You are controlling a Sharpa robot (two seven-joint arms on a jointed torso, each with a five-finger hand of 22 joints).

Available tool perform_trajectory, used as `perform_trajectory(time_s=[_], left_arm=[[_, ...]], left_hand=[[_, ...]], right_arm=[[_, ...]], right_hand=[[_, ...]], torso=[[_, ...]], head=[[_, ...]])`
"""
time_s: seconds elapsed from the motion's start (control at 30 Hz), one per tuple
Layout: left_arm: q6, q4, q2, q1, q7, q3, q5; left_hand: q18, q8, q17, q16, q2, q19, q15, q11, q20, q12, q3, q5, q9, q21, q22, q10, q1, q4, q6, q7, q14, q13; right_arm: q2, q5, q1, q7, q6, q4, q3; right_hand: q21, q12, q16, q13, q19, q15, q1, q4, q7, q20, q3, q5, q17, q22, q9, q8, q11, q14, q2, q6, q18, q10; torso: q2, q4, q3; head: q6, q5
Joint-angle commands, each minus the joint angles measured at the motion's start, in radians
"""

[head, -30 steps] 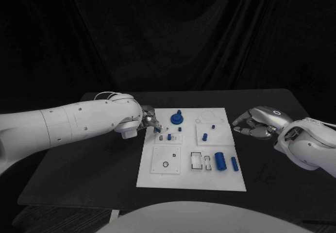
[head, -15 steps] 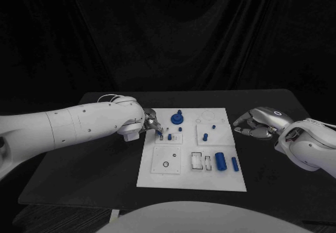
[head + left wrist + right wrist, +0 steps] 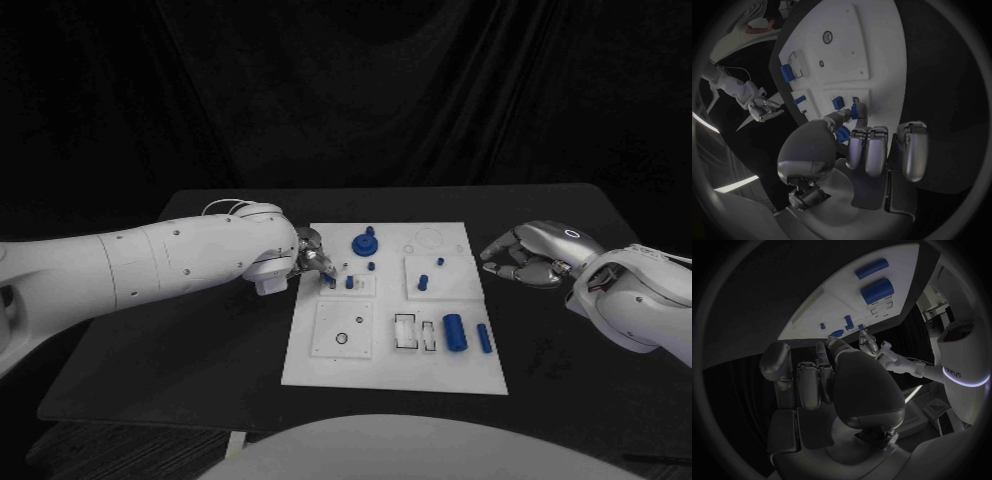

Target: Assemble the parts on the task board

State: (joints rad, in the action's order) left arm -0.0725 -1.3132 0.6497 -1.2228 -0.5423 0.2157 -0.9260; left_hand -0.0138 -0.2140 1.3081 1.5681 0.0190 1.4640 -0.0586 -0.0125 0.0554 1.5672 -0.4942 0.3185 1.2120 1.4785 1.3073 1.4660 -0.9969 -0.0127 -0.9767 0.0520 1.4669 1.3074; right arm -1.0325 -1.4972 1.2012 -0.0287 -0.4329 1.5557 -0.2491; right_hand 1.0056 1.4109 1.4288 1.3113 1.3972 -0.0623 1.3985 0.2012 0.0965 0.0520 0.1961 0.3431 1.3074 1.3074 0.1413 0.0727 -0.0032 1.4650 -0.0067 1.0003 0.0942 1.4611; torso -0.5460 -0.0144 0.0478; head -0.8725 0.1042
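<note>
Dim light falls from above onto my task board [image 3: 433,375], the brightest thing against the black table [image 3: 173,350] and the dark backdrop. My wrist views bend the board's straight edges into curves and fade to black at the rim. Soft highlights sit on my left hand [image 3: 861,150], with little shadow.

Left robot hand [image 3: 307,258] fingertips overlap the task board [image 3: 392,375] left edge; contact with the small blue part [image 3: 856,111] there too small to tell. Right robot hand [image 3: 525,256] curled, palm side hidden. Small pegs [image 3: 371,266] on the board too tiny to identify.
</note>
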Motion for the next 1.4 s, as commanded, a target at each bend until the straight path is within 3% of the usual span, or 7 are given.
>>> perform_trajectory(time_s=[0.03,1.4], left_arm=[[-0.002,0.000,-0.002,0.003,0.004,-0.001,0.000],[-0.020,-0.007,-0.003,0.021,0.012,-0.001,-0.037]], left_hand=[[-0.014,0.003,0.263,0.003,-0.002,0.036,0.000,0.001,-0.002,0.004,0.001,-0.006,0.001,-0.004,0.217,0.105,0.009,-0.006,0.005,0.001,0.104,0.263],[-0.014,0.000,0.263,0.003,0.004,0.036,-0.001,0.000,-0.002,0.004,0.006,-0.013,0.004,-0.004,0.218,0.105,0.011,-0.012,-0.002,0.000,0.104,0.263]], right_arm=[[0.000,-0.002,-0.003,0.016,-0.003,0.000,0.001],[0.002,-0.002,-0.006,0.025,0.018,-0.001,0.001]], right_hand=[[-0.003,-0.003,-0.006,0.109,-0.010,0.003,0.005,0.001,0.003,-0.001,0.006,0.002,0.131,0.129,-0.001,-0.004,0.005,0.058,-0.003,-0.005,0.006,-0.005],[-0.005,-0.004,-0.009,0.107,-0.010,0.002,0.010,-0.007,0.002,-0.001,0.016,0.014,0.128,0.129,0.000,-0.001,0.004,0.057,-0.004,0.001,0.007,-0.006]], torso=[[0.000,0.0002,0.0002],[0.000,-0.0002,0.0000]], head=[[0.000,0.002],[0.000,0.007]])
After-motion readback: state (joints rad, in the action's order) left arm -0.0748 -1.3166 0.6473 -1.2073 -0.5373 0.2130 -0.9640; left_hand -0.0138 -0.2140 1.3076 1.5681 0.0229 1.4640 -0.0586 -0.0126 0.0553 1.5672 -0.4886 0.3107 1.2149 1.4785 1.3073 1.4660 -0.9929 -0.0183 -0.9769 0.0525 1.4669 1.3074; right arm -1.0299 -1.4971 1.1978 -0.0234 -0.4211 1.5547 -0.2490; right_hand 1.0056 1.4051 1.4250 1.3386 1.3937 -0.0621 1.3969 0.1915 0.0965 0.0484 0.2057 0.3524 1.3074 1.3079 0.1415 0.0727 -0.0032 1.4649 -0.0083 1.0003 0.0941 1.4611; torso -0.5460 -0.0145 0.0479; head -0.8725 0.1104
